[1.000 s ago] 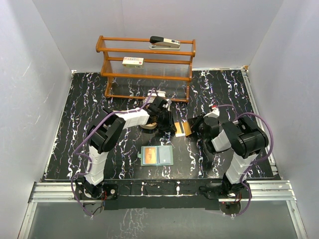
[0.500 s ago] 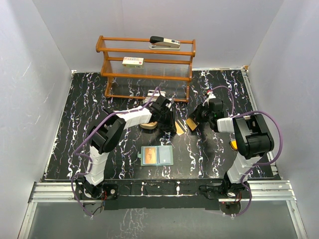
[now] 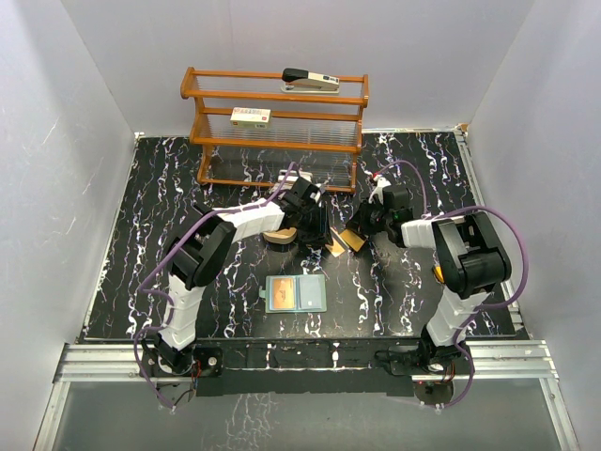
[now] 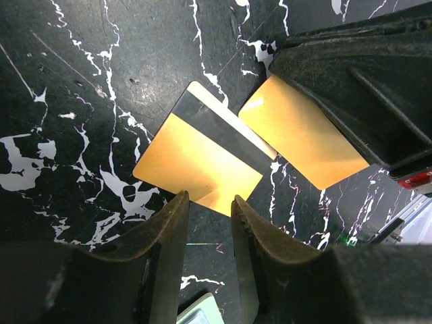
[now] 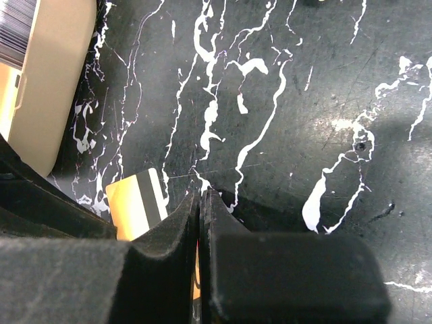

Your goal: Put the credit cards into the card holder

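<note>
Left wrist view: the left fingers (image 4: 237, 206) stand slightly apart, empty, and the near corner of a striped gold card (image 4: 196, 158) lies between their tips. It lies flat on the bench (image 4: 81, 81), gold-orange with a dark band and whitish strip. The right fingers (image 5: 192, 202), pressed together, pinch a plain gold card (image 4: 297, 131). The sage-green card holder (image 3: 296, 294) lies open, well in front of both

Smooth gold plastic credit cards (image 4: 199, 169) lie on a glossy black marbled table (image 4: 101, 81); the wooden rack (image 3: 275, 94) looks varnished.
</note>
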Controlling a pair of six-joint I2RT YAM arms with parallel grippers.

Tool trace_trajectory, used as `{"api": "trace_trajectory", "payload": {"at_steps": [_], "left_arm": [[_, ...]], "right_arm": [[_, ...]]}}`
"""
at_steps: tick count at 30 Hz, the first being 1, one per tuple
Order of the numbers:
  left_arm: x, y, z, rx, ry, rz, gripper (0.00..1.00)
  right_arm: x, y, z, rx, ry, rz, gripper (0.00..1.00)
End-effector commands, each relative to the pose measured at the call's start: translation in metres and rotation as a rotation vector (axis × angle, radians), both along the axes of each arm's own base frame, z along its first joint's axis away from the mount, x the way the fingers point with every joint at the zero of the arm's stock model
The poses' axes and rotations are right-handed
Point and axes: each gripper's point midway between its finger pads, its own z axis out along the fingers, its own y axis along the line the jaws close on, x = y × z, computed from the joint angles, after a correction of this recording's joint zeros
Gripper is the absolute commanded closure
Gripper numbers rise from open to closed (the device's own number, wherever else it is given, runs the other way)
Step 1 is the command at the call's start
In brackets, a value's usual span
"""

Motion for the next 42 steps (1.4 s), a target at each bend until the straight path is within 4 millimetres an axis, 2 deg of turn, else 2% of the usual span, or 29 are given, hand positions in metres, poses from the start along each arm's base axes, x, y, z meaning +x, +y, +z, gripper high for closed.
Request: {"api": "trace_trajectory", "payload": {"at_steps": [1,6,11,12,17,21,27,36,42], "left_arm": [[-0.007,0.038,-0.05,0.189,0.068,0.038,0.67],[-0.003,0.037,-0.047,0.189,0.059,0.029,0.66],[0.004,0.037,-0.043,0.195,0.026,0.017,0.65],[0.005,0.037,-0.042,0.198,0.025,0.018,0.65],[0.007,0.036,-0.042,0.193,0.026,0.014,0.64],[0.006,0.035,-0.04,0.183,0.028,0.012,0.64],[0.0,0.036,-0.039,0.165,0.039,0.011,0.64],[-0.008,0.036,-0.041,0.143,0.058,0.004,0.63],[-0.009,0.036,-0.038,0.139,0.05,0.004,0.61]], "right_arm": [[-0.027,-0.003,-0.026,-0.061,0.067,0.038,1.0],[-0.028,0.004,-0.011,-0.009,-0.007,0.058,1.0],[-0.034,0.007,-0.014,0.003,0.025,0.069,1.0],[-0.033,0.007,-0.005,0.006,0.007,0.07,1.0],[-0.035,0.011,0.005,0.045,-0.016,0.075,1.0],[-0.031,0.015,0.016,0.101,-0.058,0.061,1.0],[-0.028,0.015,0.013,0.143,-0.074,0.009,1.0],[-0.03,0.022,0.029,0.255,-0.105,-0.024,1.0],[-0.031,0.018,0.035,0.261,-0.118,-0.054,1.0]]}}
